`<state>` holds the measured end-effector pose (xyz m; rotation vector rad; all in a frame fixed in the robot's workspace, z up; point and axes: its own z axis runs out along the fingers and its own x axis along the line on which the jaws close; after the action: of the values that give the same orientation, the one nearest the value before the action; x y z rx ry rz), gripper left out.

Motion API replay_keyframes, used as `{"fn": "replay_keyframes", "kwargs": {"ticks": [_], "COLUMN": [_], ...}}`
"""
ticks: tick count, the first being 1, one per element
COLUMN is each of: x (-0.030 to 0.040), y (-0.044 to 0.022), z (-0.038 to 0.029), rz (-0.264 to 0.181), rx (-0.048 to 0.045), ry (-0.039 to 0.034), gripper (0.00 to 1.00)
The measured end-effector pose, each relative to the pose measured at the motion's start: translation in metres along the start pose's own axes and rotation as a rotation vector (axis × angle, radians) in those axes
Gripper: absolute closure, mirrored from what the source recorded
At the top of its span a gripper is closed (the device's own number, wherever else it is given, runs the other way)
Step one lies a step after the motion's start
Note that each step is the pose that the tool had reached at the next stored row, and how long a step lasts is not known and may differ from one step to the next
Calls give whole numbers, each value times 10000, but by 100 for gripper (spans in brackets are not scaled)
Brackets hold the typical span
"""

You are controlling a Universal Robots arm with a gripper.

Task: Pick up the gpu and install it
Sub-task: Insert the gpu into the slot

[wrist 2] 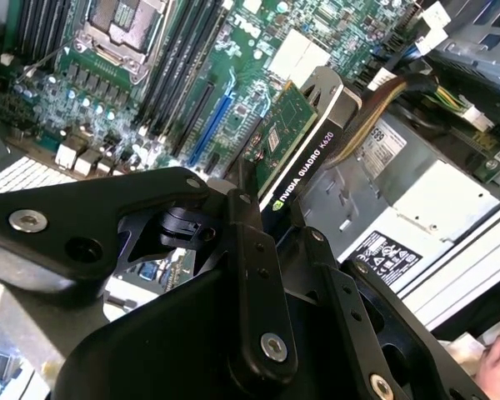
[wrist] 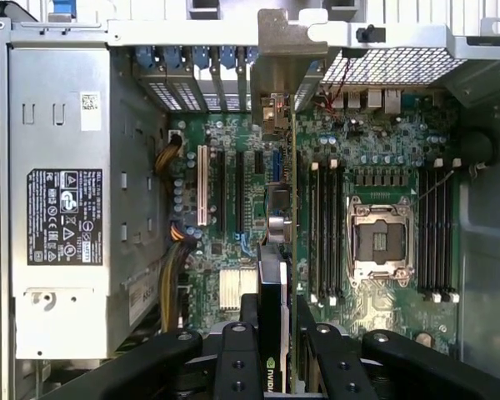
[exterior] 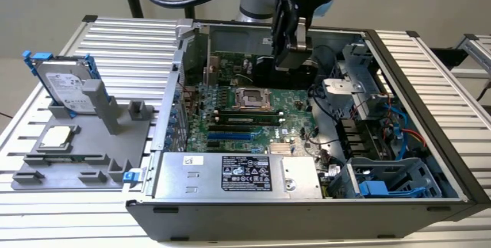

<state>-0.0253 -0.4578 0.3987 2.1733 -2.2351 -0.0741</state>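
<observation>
My gripper [exterior: 292, 39] is shut on the gpu [exterior: 289, 57] and holds it on edge, above the motherboard [exterior: 230, 124] inside the open computer case [exterior: 414, 95]. In the second wrist view the gpu [wrist 2: 290, 150] shows its green board on one face and a black shroud on the other, clamped between the fingers of the gripper [wrist 2: 277, 223]. In the first wrist view the gpu [wrist: 277, 242] is seen edge-on over the expansion slots [wrist: 233, 196], with its silver end bracket [wrist: 280, 62] near the case's rear wall. The gripper [wrist: 275, 337] grips it from both sides.
On a grey fixture [exterior: 84, 156] at the exterior view's left stand a silver hard drive in a blue frame [exterior: 68, 90] and a processor chip [exterior: 57, 137]. Inside the case are the power supply [exterior: 238, 174], CPU socket [exterior: 253, 97], memory sticks [exterior: 244, 118], cables and a drive cage [exterior: 387, 180].
</observation>
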Motion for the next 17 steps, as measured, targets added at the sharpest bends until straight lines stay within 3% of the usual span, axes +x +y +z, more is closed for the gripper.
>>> {"fn": "replay_keyframes", "kwargs": {"ticks": [17], "x": [-27], "y": [-2], "z": [150], "rz": [0], "rx": [0], "ry": [1], "gripper": [100]}}
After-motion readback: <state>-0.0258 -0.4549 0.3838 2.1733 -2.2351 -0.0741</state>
